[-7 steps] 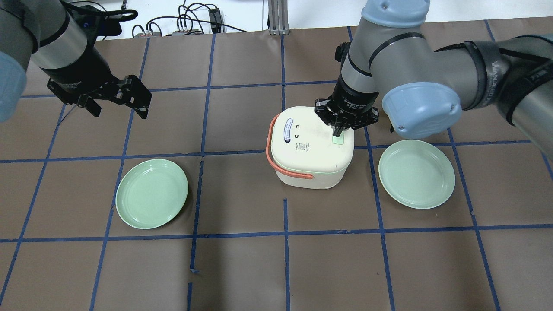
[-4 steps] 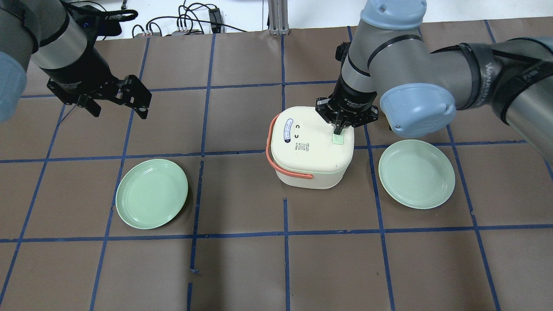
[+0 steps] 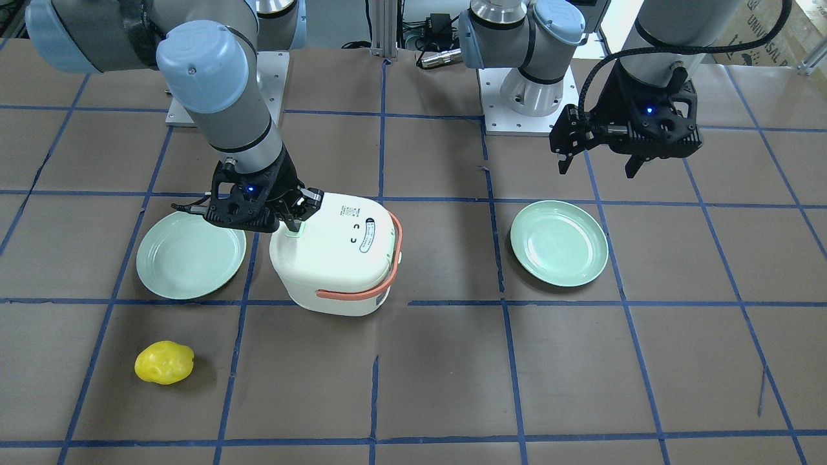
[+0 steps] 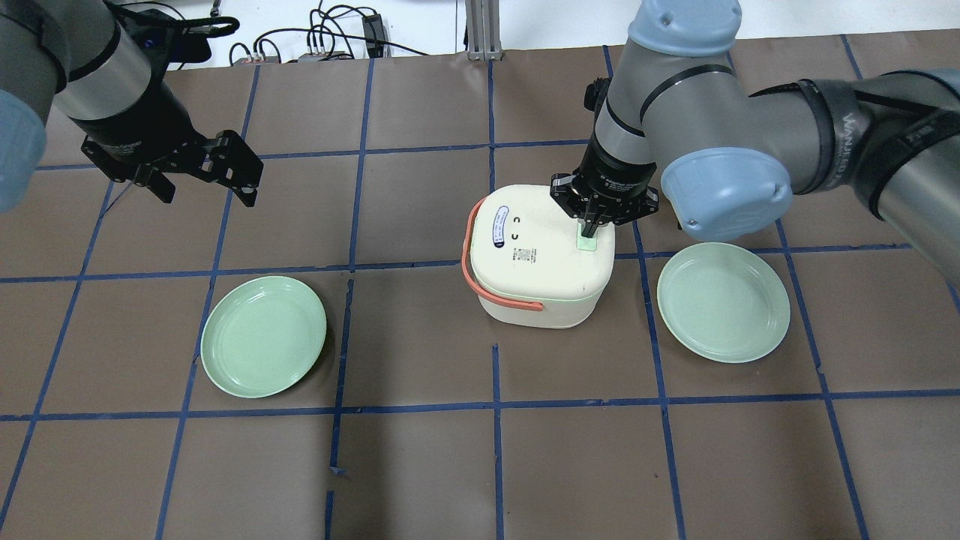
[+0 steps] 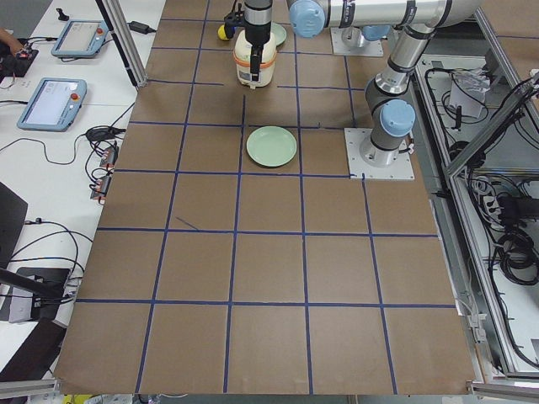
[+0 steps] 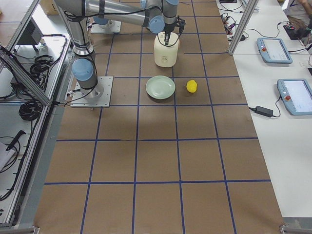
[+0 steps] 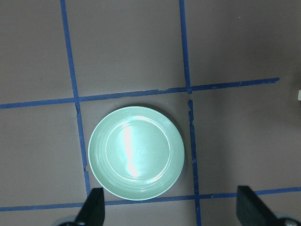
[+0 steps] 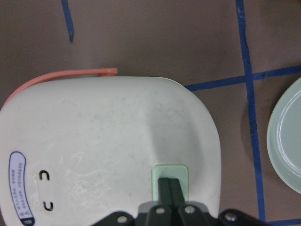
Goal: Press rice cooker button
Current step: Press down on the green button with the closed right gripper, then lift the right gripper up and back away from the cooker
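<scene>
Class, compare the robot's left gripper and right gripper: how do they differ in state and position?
The left gripper has its fingers spread open; the right gripper has its fingers shut together. The left gripper hangs above the table, touching nothing; the right gripper's tips sit on the green button on top of the rice cooker. Both are black with two fingers.

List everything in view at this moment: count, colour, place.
table: 1, brown with blue tape grid, under everything
cooker: 1, white with orange handle, table centre
button: 1, mint green, lid edge towards right arm
plates: 2, pale green, one each side of cooker
yellow lump: 1, yellow, operators' side of right plate
left hand: 1, black, open, raised near left plate
right hand: 1, black, shut, tips at button
</scene>
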`<action>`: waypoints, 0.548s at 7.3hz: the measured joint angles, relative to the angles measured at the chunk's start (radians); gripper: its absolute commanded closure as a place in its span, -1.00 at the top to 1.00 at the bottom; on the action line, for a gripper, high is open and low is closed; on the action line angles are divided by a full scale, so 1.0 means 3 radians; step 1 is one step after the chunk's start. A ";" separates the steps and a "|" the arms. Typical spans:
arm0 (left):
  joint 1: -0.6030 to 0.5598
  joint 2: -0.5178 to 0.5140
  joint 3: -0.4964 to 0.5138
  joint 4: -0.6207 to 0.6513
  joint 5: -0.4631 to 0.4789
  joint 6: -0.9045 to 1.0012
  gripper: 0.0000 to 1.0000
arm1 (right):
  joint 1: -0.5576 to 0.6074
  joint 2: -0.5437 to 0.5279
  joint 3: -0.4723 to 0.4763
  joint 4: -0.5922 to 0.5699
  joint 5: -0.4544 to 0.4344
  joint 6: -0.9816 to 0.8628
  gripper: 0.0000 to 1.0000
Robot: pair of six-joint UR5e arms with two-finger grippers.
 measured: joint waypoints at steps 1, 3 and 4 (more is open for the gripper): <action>0.0000 0.0000 0.0000 0.0000 0.0000 0.0000 1.00 | 0.0001 0.0000 0.0027 -0.0004 0.0001 -0.0002 -0.74; 0.0000 0.0000 0.0000 0.0000 0.0000 0.0000 1.00 | 0.0001 -0.0001 0.0042 -0.0021 0.0003 -0.0004 -0.73; 0.0000 0.0000 0.0000 0.0000 0.0000 0.0000 1.00 | 0.0001 0.0000 0.0038 -0.0024 0.0004 -0.0001 -0.72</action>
